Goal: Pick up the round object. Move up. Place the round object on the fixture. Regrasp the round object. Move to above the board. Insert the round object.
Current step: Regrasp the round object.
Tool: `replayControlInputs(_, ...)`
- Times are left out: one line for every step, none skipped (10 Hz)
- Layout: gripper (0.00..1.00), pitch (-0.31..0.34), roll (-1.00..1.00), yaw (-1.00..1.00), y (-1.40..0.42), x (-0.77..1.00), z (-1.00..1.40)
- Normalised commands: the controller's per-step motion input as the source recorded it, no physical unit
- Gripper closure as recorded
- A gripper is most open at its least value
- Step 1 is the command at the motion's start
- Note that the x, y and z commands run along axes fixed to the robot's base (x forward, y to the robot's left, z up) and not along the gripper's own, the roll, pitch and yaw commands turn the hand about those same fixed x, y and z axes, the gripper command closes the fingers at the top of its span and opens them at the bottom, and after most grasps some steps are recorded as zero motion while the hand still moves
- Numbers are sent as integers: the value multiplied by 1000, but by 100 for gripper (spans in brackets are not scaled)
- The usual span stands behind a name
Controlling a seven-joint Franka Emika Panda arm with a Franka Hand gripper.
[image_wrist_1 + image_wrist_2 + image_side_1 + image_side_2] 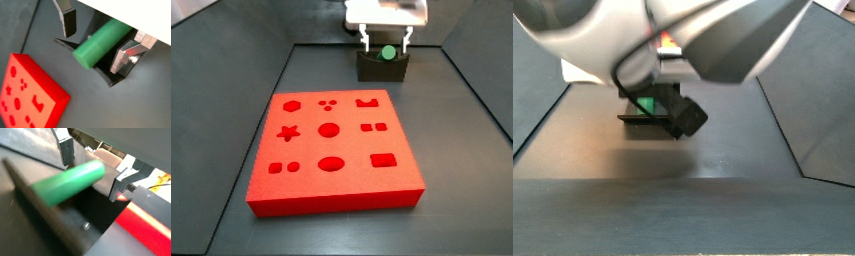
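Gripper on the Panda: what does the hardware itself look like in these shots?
The gripper has two flat silver metal fingers with dark pads, one showing a screw head. Its body is white in a side view. The arm looks white with grey sections, and a thin black cable runs along it. No markings are legible.

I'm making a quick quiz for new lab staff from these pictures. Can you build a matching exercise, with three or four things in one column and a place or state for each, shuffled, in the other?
Things:
1. slim matte green cylindrical peg
2. small dark fixture block
3. large bright red slab board with shaped holes
4. claw

Places or states:
A. flat on the floor, nothing in its holes
B. lying in the notch of the fixture
C. open, a finger on each side of the peg
D. standing on the floor beyond the board's far end in a side view

Pairs: 1-B, 2-D, 3-A, 4-C
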Motion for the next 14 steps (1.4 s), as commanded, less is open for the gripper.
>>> replayControlInputs(0,-13,4,-7,5,-24,1000)
replayControlInputs(0,-20,7,4,6,-32,1000)
replayControlInputs(0,-26,8,17,6,-41,831)
replayControlInputs(0,-27,6,20,4,-45,707)
replayControlInputs(0,-31,5,30,5,-45,455)
replayControlInputs(0,-31,-1,36,5,-44,262)
replayControlInputs(0,54,1000,39,-905,-162,966)
replayControlInputs(0,53,1000,39,-886,-147,929)
replayControlInputs(0,44,1000,38,-732,-134,760)
replayControlInputs(0,39,1000,36,-573,-113,566)
replayControlInputs(0,36,1000,36,-339,-65,268)
replayControlInputs(0,36,1000,36,-216,-42,118)
replayControlInputs(0,39,1000,36,-48,0,16)
replayControlInputs(0,41,1000,37,-36,2,28)
